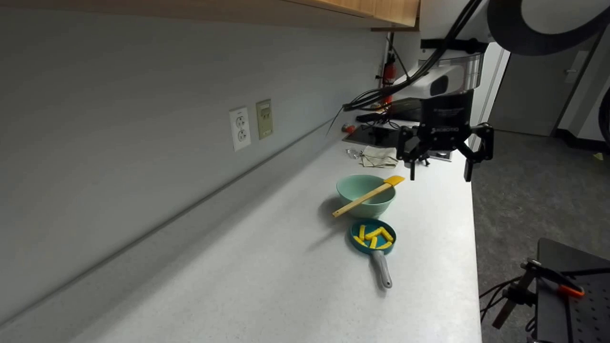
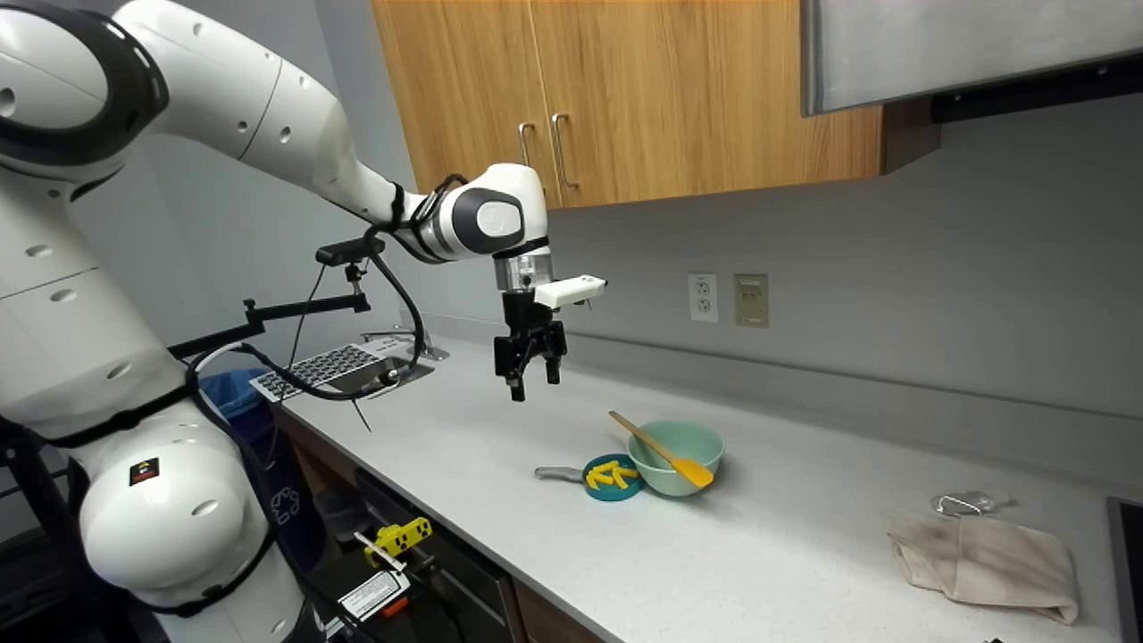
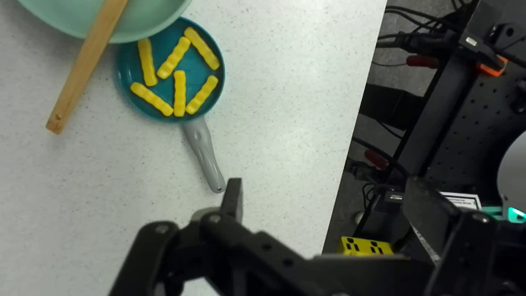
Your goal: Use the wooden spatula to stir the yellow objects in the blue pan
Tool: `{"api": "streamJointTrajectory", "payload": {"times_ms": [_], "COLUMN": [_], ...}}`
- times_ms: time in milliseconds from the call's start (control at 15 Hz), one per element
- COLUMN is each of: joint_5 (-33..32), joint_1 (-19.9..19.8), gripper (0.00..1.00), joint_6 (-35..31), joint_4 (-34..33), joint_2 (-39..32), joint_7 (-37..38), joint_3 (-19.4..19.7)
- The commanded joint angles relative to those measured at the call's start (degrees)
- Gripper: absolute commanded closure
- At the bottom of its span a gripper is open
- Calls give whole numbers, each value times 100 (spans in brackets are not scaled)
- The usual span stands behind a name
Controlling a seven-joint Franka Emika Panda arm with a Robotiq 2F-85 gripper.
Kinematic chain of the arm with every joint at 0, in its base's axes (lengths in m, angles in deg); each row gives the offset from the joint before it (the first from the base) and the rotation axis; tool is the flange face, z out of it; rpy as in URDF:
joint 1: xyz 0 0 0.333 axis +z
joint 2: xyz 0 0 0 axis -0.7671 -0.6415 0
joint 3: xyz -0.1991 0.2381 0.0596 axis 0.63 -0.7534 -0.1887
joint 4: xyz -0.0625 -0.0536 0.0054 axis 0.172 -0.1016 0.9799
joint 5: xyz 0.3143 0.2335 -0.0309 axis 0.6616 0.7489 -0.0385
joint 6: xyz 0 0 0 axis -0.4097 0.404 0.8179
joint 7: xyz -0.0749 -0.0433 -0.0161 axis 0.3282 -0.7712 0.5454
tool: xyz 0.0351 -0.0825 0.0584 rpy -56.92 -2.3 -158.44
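Note:
The blue pan [image 1: 371, 225] [image 2: 616, 494] [image 3: 195, 68] sits on the counter, its grey handle pointing away from the bowl. Several yellow objects [image 1: 374, 233] [image 2: 612, 473] [image 3: 179, 92] lie spread inside it. The wooden spatula [image 1: 364, 197] [image 2: 652, 441] [image 3: 84, 68] has a yellow-orange head and rests across the top of the light teal bowl [image 1: 369, 210] [image 2: 661, 475] [image 3: 139, 24], which stands against the pan. In the wrist view the spatula's head is out of frame. My gripper [image 1: 440, 178] [image 2: 536, 386] [image 3: 326, 193] is open and empty, pointing down, above the counter and apart from everything.
A wall with outlets [image 1: 240, 128] runs behind the counter. A wooden cabinet [image 2: 679, 98] hangs above. A folded cloth [image 1: 379, 157] [image 2: 982, 567] lies on the counter beyond the bowl. A sink [image 2: 384, 371] is at the counter's far end. The counter's front edge [image 3: 349, 139] drops to the floor.

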State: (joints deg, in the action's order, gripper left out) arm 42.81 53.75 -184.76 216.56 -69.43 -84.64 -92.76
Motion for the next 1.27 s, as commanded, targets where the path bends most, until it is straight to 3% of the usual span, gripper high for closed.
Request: {"api": "streamJointTrajectory", "payload": {"times_ms": [0, 200, 267, 1200], "joint_5": [-5, 72, -20, -18], "joint_1": [174, 199, 176, 172], "gripper": [0, 0, 0, 0], "joint_6": [7, 77, 11, 11], "joint_4": [167, 234, 56, 65], "joint_2": [352, 486, 197, 162], "joint_7": [-718, -1022, -717, -723], "joint_3": [219, 288, 243, 253]}}
